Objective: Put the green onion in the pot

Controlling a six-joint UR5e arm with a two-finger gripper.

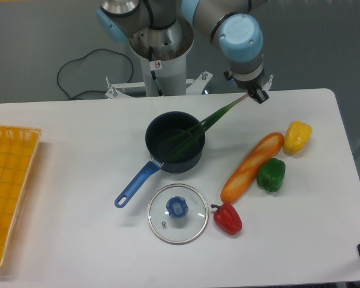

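The green onion [213, 117] slants down from upper right to lower left, its dark leaves reaching into the pot [175, 141] and its pale end held at the top. My gripper [252, 95] is shut on that pale end, above the table's far side and to the right of the pot. The pot is a dark round saucepan at the table's middle, with a blue handle [136, 184] pointing to the lower left. The stalk crosses the pot's right rim.
A glass lid with a blue knob [177, 212] lies in front of the pot. To the right are a baguette [252, 166], a green pepper [271, 174], a yellow pepper [297, 136] and a red pepper [228, 218]. A yellow basket [9, 186] sits at the left edge.
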